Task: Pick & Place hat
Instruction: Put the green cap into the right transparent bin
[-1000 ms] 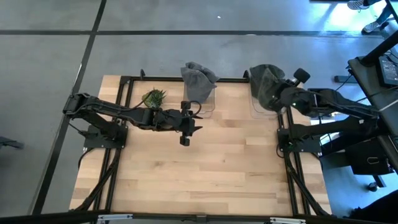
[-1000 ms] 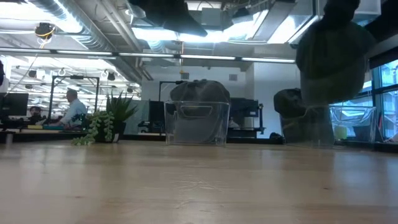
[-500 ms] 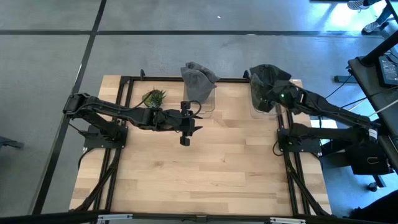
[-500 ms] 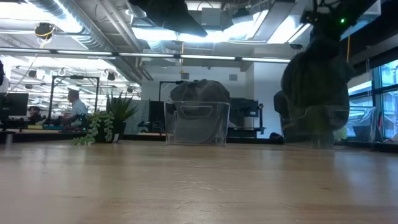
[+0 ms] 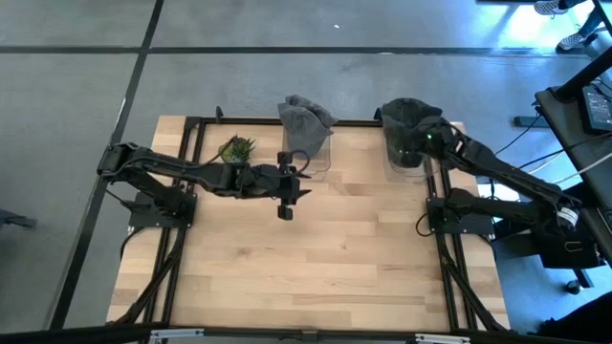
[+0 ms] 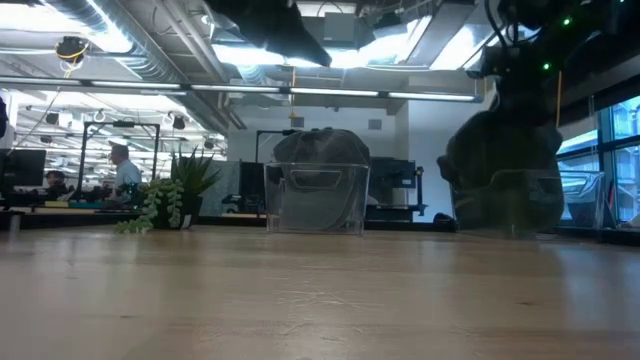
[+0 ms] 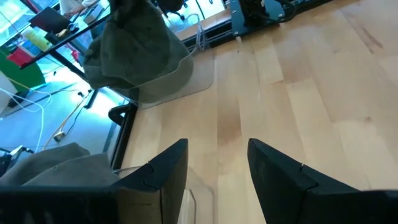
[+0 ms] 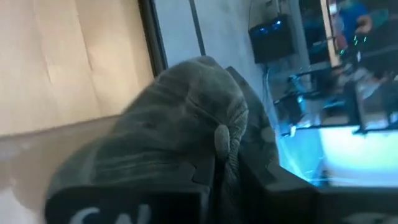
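Note:
A dark grey hat (image 5: 406,124) hangs from my right gripper (image 5: 427,141) at the table's far right. Its lower part is inside a clear container (image 6: 505,205). The gripper is shut on the hat, as the right wrist view (image 8: 186,106) shows. A second grey hat (image 5: 306,119) sits in another clear container (image 6: 315,200) at the far middle. My left gripper (image 5: 296,196) is open and empty above the table's middle, near that container. My right gripper pinches a bunched fold of the hat's fabric (image 8: 221,140) between its two fingers, near the hat's top. It comes from above and from the table's right side. The hat hangs below the fingers, its lower part (image 6: 500,185) within the container's walls.
A small green plant (image 5: 236,148) stands at the far left of the table. A black frame rail (image 5: 258,121) runs along the table's far edge. Bare wooden tabletop (image 5: 316,258) stretches across the middle and near side.
My right gripper has gone toward the table's far edge and a little left, then down, keeping hold of the hat. The hat has come down from well above the right container into it.

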You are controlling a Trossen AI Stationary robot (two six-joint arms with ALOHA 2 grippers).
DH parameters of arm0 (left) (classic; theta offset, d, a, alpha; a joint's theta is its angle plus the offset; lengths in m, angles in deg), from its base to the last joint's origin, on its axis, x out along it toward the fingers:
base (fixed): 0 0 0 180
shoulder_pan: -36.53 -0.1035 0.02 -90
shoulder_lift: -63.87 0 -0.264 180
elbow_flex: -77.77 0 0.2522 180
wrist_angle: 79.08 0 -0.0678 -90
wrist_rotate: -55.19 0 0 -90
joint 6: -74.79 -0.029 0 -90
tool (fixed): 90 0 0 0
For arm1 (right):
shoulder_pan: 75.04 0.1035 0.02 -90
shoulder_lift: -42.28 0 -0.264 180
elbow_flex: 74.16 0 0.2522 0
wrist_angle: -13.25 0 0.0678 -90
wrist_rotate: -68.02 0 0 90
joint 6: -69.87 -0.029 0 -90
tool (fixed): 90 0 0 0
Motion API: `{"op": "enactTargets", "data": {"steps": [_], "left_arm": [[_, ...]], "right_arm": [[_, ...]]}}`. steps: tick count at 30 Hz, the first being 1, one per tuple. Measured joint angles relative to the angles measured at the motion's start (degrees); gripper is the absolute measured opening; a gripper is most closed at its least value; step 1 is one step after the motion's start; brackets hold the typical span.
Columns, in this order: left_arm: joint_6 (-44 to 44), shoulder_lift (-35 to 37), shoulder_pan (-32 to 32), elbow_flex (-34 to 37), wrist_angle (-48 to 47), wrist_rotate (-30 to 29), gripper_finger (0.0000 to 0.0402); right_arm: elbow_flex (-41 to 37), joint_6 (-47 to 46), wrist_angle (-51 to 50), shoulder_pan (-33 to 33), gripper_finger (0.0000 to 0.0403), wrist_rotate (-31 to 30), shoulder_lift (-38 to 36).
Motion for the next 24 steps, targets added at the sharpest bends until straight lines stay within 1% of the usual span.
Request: {"op": "enactTargets", "data": {"steps": [3,7,12,18,24], "left_arm": [[0.32,0.0,-0.7,0.0,0.02,0.02,0.0165],[0.43,0.0,-1.52,0.0,0.0,0.04,0.0166],[0.43,0.0,-2.17,0.0,0.0,0.17,0.0164],[0.45,0.0,-2.15,0.0,0.0,0.17,0.0165],[0.45,0.0,-2.15,0.0,-0.02,0.17,0.0162]], "right_arm": [[-1.35,5.0,2.72,-0.08,0.0041,-0.61,0.75],[-1.98,8.5,5.34,-0.05,0.0048,-3.06,2.43],[-1.98,8.87,5.39,-0.05,0.005,-6.34,4.65],[-2.0,9.37,7.62,-0.05,0.005,-12.99,6.43],[-2.0,9.2,7.76,-0.03,0.0051,-13.56,6.55]]}}
